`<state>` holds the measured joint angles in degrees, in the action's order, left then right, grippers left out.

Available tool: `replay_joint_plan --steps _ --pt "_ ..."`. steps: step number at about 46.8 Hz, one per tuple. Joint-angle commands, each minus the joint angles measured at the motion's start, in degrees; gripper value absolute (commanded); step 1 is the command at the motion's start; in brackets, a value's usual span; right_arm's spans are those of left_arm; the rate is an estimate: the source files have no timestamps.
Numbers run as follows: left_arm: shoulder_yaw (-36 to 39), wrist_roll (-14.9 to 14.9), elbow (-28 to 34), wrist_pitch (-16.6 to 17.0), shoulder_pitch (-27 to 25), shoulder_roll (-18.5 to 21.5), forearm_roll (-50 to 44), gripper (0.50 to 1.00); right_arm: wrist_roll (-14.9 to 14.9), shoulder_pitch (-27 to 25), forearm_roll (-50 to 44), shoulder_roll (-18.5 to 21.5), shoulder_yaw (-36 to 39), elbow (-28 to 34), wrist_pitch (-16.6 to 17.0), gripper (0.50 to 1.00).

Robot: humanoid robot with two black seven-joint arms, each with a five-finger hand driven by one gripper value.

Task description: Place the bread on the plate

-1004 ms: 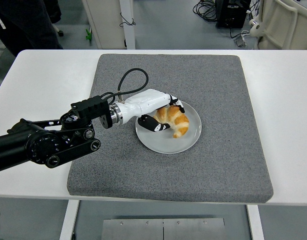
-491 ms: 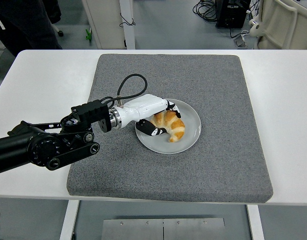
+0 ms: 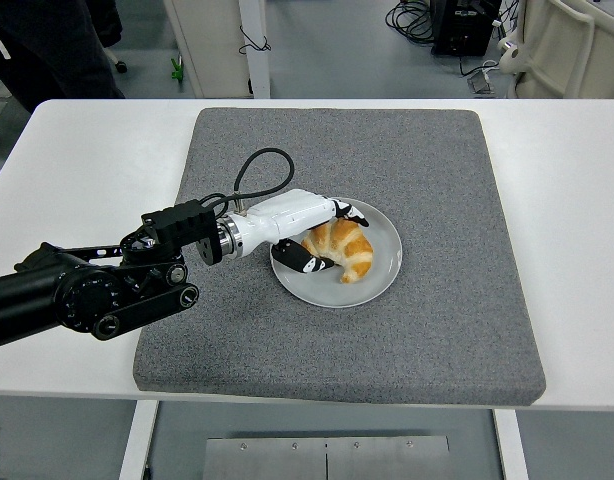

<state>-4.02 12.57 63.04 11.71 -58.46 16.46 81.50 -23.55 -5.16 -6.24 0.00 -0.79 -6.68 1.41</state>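
The bread (image 3: 342, 250) (a croissant) lies on the white plate (image 3: 383, 262), near the centre of the grey mat (image 3: 427, 170) on the tabletop (image 3: 87, 160). The left hand (image 3: 317, 238), at the plate's 9 o'clock, cups the bread; its fingers appear loosened rather than clenched.

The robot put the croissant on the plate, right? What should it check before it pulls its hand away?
1. Croissant lies on the plate: ok.
2. Plate sits flat on the grey mat, well inside its edges: ok.
3. Left hand has let go of the croissant: cannot tell; its fingers lie close around the near end.
4. Way back to the left, over the mat, has nothing in it: ok.
5. Croissant will stay put when the hand leaves: probably ok, it rests near the plate's middle.
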Motion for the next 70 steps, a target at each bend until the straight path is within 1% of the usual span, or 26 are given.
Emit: replay_joint_plan --steps 1,4,8,15,19,22,24,31,34,41,54,60,67,70 --pt "-0.02 1.31 0.06 -0.19 -0.25 0.23 -0.02 0.958 0.0 -0.02 0.0 0.0 0.0 0.0 0.0 1.0" --pt "-0.11 2.19 0.06 -0.63 -0.43 0.59 -0.11 0.96 0.0 -0.02 0.0 0.0 0.0 0.0 0.0 1.0" --pt "-0.19 2.28 0.06 -0.72 -0.51 0.94 -0.99 0.963 0.0 -0.02 0.0 0.0 0.0 0.0 0.0 1.0" --pt "-0.98 2.37 0.15 -0.81 -0.95 1.29 -6.08 0.966 0.0 0.07 0.0 0.0 0.0 0.0 0.0 1.0" --pt "-1.07 2.37 0.41 -1.33 -1.66 2.17 -9.25 0.966 0.0 -0.02 0.0 0.0 0.0 0.0 0.0 1.0" --pt "-1.51 2.37 0.94 -2.74 -2.01 2.52 -11.62 0.966 0.0 -0.02 0.0 0.0 0.0 0.0 0.0 1.0" --pt "-2.39 2.37 0.94 -4.32 -2.1 2.7 -13.55 0.966 0.0 -0.02 0.0 0.0 0.0 0.0 0.0 1.0" --pt "-8.8 2.37 0.94 -9.76 -1.66 3.31 -20.85 0.968 0.0 0.07 0.0 0.0 0.0 0.0 0.0 1.0" --pt "-11.0 2.37 0.94 -11.09 -1.39 3.66 -22.78 0.968 0.0 0.07 0.0 0.0 0.0 0.0 0.0 1.0" --pt "-14.43 2.28 0.86 -11.09 -0.87 4.1 -27.79 0.968 0.0 -0.02 0.0 0.0 0.0 0.0 0.0 1.0" --pt "-15.05 2.28 -0.81 -10.48 -0.78 5.07 -43.95 0.968 0.0 -0.02 0.0 0.0 0.0 0.0 0.0 1.0" --pt "-17.07 2.2 -4.32 -10.21 -0.78 4.81 -52.31 0.968 0.0 -0.02 0.0 0.0 0.0 0.0 0.0 1.0" --pt "-18.47 2.64 -10.47 -10.21 -0.08 3.84 -57.94 0.968 0.0 0.07 0.0 0.0 0.0 0.0 0.0 1.0" --pt "-19.7 4.12 -13.64 -10.3 0.36 2.53 -59.7 0.968 0.0 -0.02 0.0 0.0 0.0 0.0 0.0 1.0"
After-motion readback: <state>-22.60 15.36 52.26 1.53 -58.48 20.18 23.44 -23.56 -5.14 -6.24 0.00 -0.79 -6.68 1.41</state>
